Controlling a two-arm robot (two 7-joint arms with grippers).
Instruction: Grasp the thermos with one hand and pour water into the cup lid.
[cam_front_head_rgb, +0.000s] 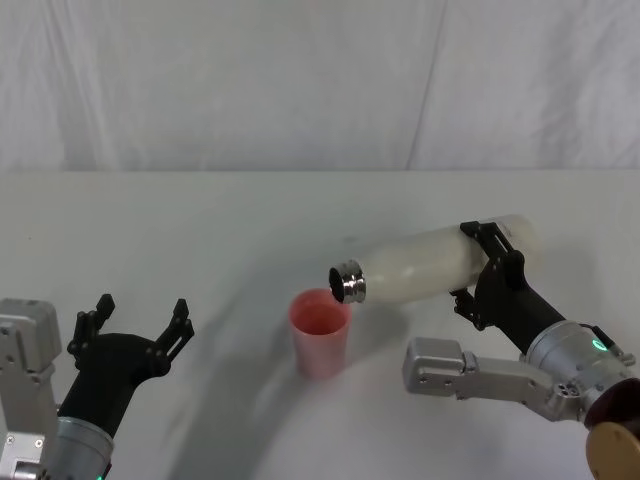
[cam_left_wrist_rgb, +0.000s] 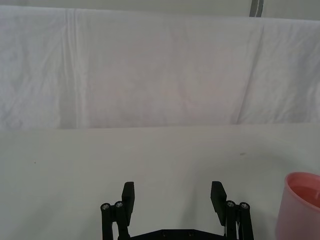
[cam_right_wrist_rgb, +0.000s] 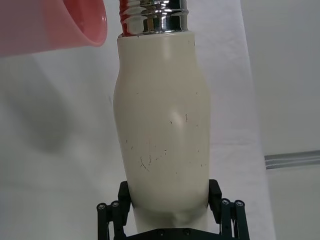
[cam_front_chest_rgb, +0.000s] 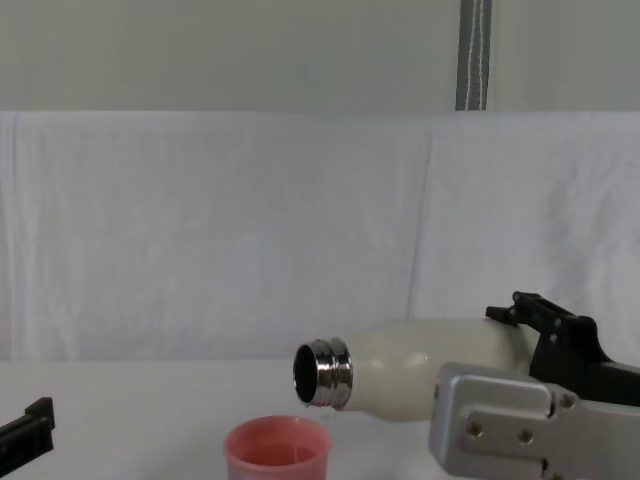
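Observation:
My right gripper (cam_front_head_rgb: 490, 265) is shut on the lower body of the cream-white thermos (cam_front_head_rgb: 430, 264), which lies nearly level above the table with its steel neck (cam_front_head_rgb: 348, 282) tipped down toward the left. The neck's mouth hangs just over the right rim of the pink cup lid (cam_front_head_rgb: 320, 333), which stands upright on the table. From the chest view the thermos (cam_front_chest_rgb: 420, 368) mouth sits just above the cup lid (cam_front_chest_rgb: 277, 451). The right wrist view shows the thermos (cam_right_wrist_rgb: 161, 125) between the black fingers (cam_right_wrist_rgb: 215, 197) and the cup lid (cam_right_wrist_rgb: 50, 22) beyond. My left gripper (cam_front_head_rgb: 140, 325) rests open at the lower left.
A white cloth covers the table (cam_front_head_rgb: 200, 230) and hangs as a backdrop behind it. In the left wrist view the open left gripper (cam_left_wrist_rgb: 172, 197) faces bare cloth, with the cup lid (cam_left_wrist_rgb: 301, 205) off to one side.

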